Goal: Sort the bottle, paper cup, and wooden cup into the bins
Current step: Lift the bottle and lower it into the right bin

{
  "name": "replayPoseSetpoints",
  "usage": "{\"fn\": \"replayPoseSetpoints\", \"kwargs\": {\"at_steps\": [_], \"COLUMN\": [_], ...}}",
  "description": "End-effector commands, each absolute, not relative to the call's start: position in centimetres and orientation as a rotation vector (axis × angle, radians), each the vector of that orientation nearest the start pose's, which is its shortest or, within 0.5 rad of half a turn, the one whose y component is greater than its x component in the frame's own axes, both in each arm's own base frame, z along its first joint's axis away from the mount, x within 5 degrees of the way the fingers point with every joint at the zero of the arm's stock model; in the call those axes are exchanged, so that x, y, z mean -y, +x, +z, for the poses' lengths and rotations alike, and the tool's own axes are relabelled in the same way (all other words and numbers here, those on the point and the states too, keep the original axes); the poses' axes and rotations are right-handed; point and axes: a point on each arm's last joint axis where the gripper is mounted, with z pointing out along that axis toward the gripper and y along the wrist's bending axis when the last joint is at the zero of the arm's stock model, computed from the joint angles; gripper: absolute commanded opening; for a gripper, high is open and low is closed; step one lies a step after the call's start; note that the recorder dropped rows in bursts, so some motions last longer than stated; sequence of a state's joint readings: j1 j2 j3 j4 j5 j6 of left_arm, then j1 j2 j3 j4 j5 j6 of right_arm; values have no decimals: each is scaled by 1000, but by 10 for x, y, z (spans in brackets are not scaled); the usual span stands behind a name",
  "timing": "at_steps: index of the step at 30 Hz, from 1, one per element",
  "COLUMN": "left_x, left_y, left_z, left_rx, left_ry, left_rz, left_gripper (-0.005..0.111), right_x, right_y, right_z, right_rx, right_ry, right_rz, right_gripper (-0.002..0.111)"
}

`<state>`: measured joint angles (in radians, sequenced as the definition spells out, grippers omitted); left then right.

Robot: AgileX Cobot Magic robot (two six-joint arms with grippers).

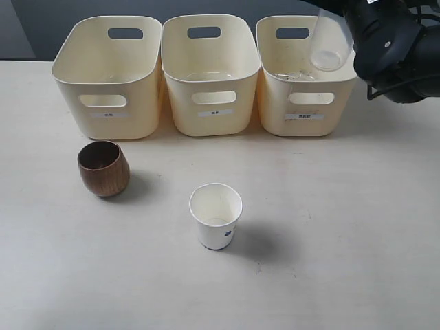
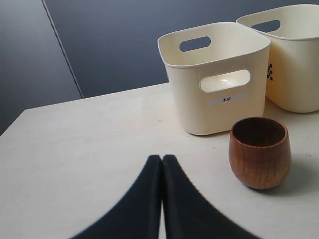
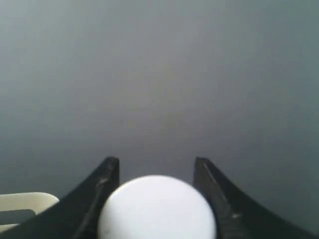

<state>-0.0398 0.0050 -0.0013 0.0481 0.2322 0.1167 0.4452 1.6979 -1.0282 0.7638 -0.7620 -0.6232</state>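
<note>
My right gripper [image 3: 156, 164] is shut on the clear bottle [image 1: 330, 47], whose white cap [image 3: 157, 209] fills the space between its fingers. It holds the bottle tilted above the right bin [image 1: 275, 110], at the top right of the exterior view. The white paper cup [image 1: 216, 220] stands upright in the middle of the table. At the left, in front of the left bin [image 1: 75, 103], the brown wooden cup [image 1: 104, 172] stands upright. My left gripper [image 2: 162, 158] is shut and empty, well above the table a short way from the wooden cup [image 2: 259, 154].
The three cream bins stand side by side along the back, with the middle bin [image 1: 213, 117] between the other two. The right arm's black body [image 1: 388, 45] hangs over the right bin's far corner. A dark wall runs behind the table.
</note>
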Motion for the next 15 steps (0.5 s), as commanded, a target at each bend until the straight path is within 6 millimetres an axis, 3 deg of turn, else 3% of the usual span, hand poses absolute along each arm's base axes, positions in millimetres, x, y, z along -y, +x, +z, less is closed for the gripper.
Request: {"fn": "replayPoseSetpoints", "kwargs": {"at_steps": [1, 12, 15], "left_x": [1, 1, 1], "left_y": [56, 56, 56], "left_z": [192, 192, 192], "left_rx": [-1708, -1708, -1708], "left_ry": [164, 164, 164], "left_rz": [93, 93, 93], "left_gripper": [0, 0, 0], "right_x": [-130, -140, -141], "right_y": [374, 404, 406], "right_z": [275, 255, 248], "right_rx": [-1560, -1573, -1584], "right_ry": [7, 6, -15], "right_rz": [-46, -64, -72], "right_gripper": [0, 0, 12]}}
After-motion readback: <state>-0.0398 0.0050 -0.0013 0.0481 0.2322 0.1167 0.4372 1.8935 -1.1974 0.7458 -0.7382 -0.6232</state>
